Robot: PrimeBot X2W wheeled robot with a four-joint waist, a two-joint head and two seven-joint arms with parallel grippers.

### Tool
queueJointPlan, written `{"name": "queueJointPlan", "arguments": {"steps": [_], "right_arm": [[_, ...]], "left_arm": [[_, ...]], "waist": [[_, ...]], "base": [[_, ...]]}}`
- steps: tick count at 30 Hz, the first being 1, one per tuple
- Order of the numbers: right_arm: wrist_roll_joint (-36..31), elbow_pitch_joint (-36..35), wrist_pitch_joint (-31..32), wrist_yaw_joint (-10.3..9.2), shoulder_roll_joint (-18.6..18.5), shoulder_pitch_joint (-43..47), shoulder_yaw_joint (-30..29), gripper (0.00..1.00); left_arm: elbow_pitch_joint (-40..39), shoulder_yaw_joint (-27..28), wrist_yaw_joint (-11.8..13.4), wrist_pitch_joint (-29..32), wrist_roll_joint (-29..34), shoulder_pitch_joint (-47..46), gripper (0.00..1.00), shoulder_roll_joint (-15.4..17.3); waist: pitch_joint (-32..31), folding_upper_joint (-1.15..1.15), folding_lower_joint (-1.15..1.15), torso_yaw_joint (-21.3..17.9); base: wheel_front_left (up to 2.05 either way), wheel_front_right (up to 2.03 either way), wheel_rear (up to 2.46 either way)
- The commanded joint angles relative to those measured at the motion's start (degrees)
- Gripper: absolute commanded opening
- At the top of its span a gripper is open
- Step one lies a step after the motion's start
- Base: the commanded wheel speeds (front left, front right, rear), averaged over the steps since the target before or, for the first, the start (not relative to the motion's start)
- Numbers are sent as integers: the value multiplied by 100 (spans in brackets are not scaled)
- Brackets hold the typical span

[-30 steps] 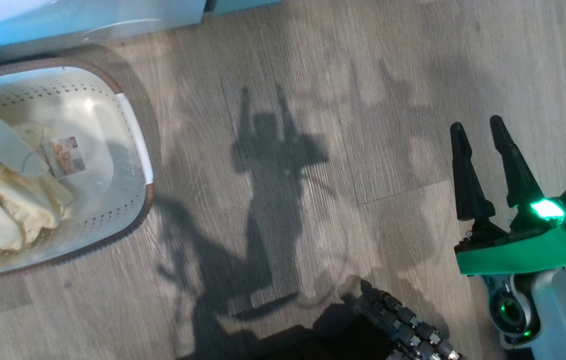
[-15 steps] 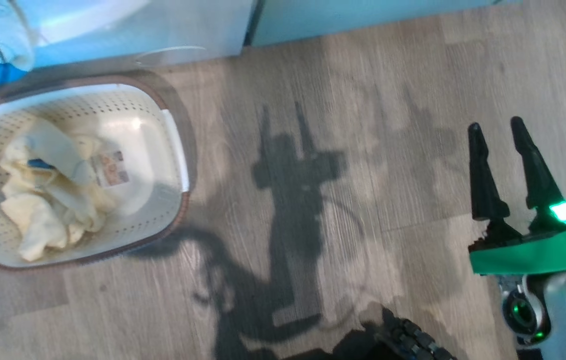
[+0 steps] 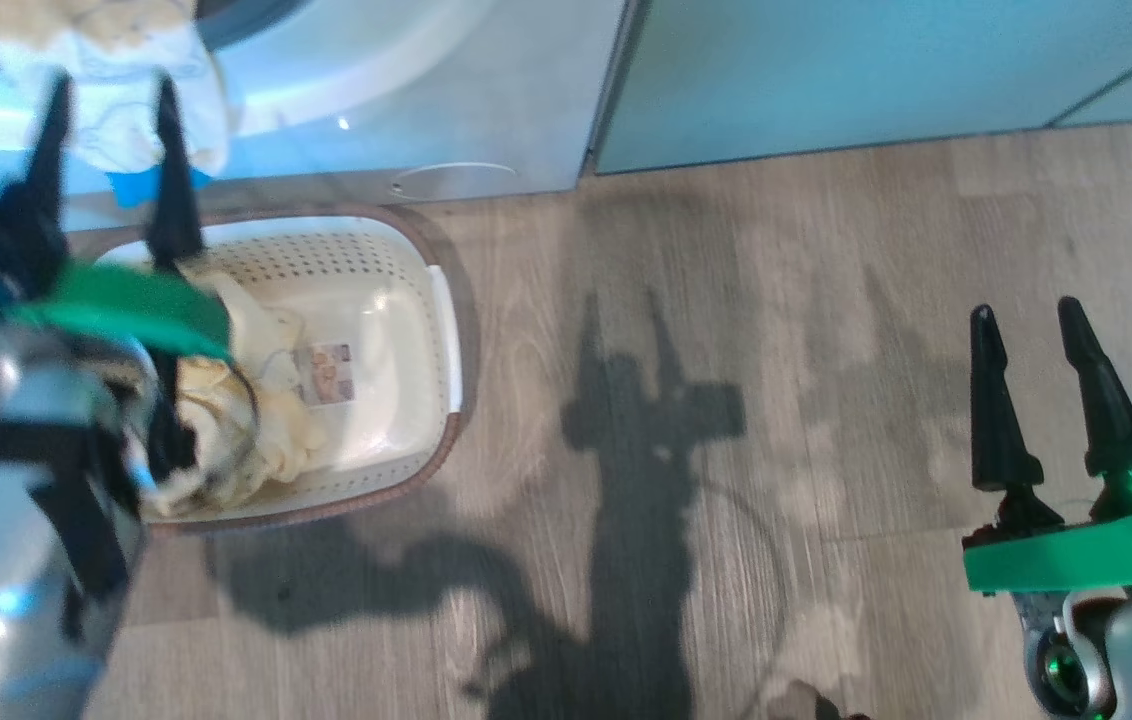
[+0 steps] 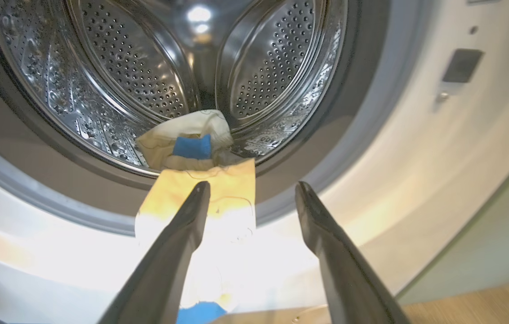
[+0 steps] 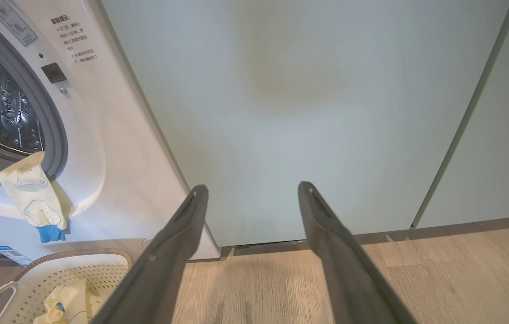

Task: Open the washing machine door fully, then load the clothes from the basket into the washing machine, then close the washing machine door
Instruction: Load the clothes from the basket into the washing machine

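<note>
My left gripper (image 3: 111, 150) stands open just in front of the washing machine (image 3: 426, 100), above the basket (image 3: 396, 300). In the left wrist view its open fingers (image 4: 182, 234) frame a pale yellow garment (image 4: 200, 198) with a blue patch. The garment drapes over the grey gasket, partly in the steel drum (image 4: 146, 67) and partly hanging down the front (image 5: 34, 198). More clothes (image 3: 276, 440) lie in the basket (image 5: 79, 270). My right gripper (image 3: 1026, 315) is open and empty over the floor, far right. The washing machine door is out of view.
Pale green cabinet panels (image 5: 304, 112) stand right of the machine. Wood-look floor (image 3: 726, 350) stretches between the basket and my right gripper, with the robot's shadow on it. The basket sits on the floor directly before the machine.
The head camera has swung up and to the left, bringing the machine front, the hanging garment and my left gripper into view. My right gripper keeps the same open pose.
</note>
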Motion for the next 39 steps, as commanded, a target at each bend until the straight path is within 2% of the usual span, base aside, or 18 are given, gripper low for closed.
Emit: {"name": "queueJointPlan", "arguments": {"steps": [1, 7, 12, 24, 39], "right_arm": [[-46, -161, -37, 0, -14, 109, 72, 100], [-128, -131, -37, 0, -114, 251, 27, 100], [-176, -67, -37, 0, -204, 389, 17, 100], [-220, 141, -37, 0, -281, 742, 114, 100], [-219, 179, -37, 0, -313, 983, 260, 100]], "left_arm": [[-350, 189, 88, -8, 75, 126, 100, 179], [-1397, 91, 464, 124, 135, 1262, 100, 9], [-1763, -109, 591, 146, 136, 1828, 100, -197], [-1548, -493, 532, 78, -52, 2564, 100, -562], [-1369, -551, 460, 28, -189, 2709, 100, -608]], "waist": [[-123, 0, 1, 131], [-380, 0, 1, 391], [-645, 0, 1, 629], [-1361, 0, 1, 900], [-1702, 0, 1, 868]], "base": [[0, 0, 0], [0, 0, 0], [0, 0, 0], [0, 0, 0], [0, 0, 0]]}}
